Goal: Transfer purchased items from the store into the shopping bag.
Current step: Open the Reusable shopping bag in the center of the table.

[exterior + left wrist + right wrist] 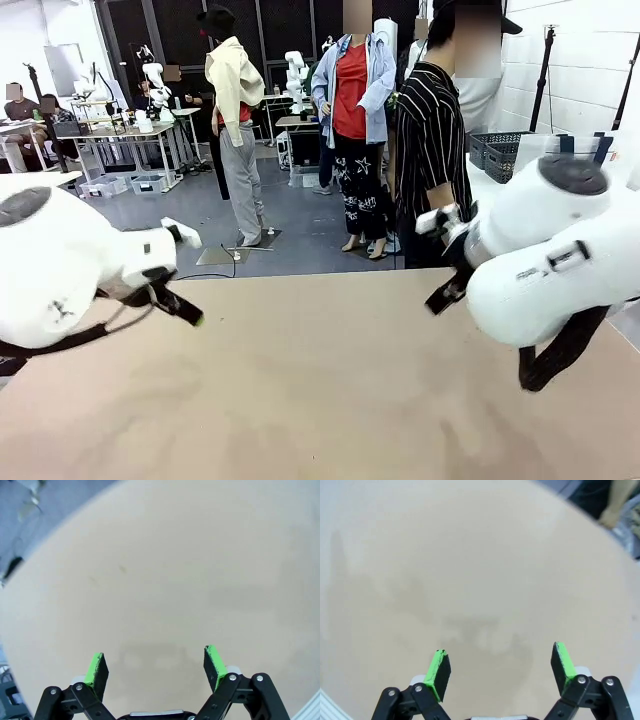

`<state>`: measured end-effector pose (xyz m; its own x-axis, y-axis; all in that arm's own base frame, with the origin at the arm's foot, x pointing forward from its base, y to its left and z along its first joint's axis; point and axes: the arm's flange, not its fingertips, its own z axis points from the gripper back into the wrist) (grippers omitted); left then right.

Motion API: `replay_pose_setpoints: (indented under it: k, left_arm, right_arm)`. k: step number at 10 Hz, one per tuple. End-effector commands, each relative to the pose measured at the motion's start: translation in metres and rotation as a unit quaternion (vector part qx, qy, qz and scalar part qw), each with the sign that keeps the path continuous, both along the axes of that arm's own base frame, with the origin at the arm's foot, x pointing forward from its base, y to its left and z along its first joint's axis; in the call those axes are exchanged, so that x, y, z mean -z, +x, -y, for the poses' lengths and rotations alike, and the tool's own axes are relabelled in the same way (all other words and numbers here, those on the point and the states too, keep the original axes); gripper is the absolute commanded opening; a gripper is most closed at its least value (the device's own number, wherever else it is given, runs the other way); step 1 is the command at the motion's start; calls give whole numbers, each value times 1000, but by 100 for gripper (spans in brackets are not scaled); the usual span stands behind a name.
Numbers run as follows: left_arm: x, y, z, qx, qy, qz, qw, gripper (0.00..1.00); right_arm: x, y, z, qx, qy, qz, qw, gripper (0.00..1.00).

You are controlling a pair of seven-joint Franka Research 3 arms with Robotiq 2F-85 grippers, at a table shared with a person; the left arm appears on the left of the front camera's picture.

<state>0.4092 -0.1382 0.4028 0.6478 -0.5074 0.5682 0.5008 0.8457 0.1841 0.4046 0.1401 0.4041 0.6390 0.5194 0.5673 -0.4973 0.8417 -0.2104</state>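
Observation:
My left gripper [155, 666] hangs open over the bare tan table [165, 570], with nothing between its green pads [95, 667]. My right gripper [500, 670] is open too, above the same bare tabletop [470, 555]. In the front view both white arms are raised, the left gripper [185, 302] at the left and the right gripper [446, 290] at the right. Far off at the back right stands a dark slotted basket, the store [497, 152]. Beside it is a white thing with navy straps, apparently the shopping bag [580, 146]. The purchased items are out of view.
A person in a striped shirt [430, 150] stands at the table's far edge, right of the middle. Their hand [612, 514] shows at the top right of the right wrist view. The table's far left edge [30, 555] borders grey floor.

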Motion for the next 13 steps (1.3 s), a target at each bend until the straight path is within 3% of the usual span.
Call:
replay_pose_setpoints:
  k: [1, 2, 3, 4, 6, 8, 9, 10, 11, 12, 13]
  left_arm:
    - [-68, -25, -31, -67, 11, 96, 993, 100]
    - [-98, -39, -73, -98, 9, 118, 988, 100]
    - [-112, -46, -109, -122, 5, 130, 984, 100]
    - [-116, -65, -158, -180, -7, 124, 976, 100]
    - [-96, -90, -241, -266, -50, 97, 958, 100]
    - [-64, -114, -301, -317, -88, 77, 941, 100]
    - [-51, -118, -314, -324, -84, 59, 940, 100]
    - [-42, -121, -316, -303, -89, 59, 947, 100]
    - [-45, -96, -295, -309, -55, 30, 949, 100]
    - [-93, -80, -354, -332, -83, 54, 938, 100]
    - [-93, -80, -354, -332, -83, 54, 938, 100]
  right_arm:
    - [-51, -7, 31, 91, 11, 77, 993, 100]
    - [-75, 1, 72, 139, 33, 97, 985, 100]
    - [-88, 13, 110, 184, 46, 107, 976, 100]
    - [-95, 17, 168, 251, 62, 105, 960, 100]
    - [-81, 26, 274, 331, 119, 62, 934, 100]
    - [-41, 22, 367, 380, 181, 28, 907, 100]
    - [-18, 23, 390, 408, 191, 11, 893, 100]
    - [0, 25, 395, 367, 202, 9, 908, 100]
    - [-27, -1, 373, 414, 148, 20, 898, 100]
    - [-27, -1, 373, 414, 148, 20, 898, 100]
    - [-27, -1, 373, 414, 148, 20, 898, 100]
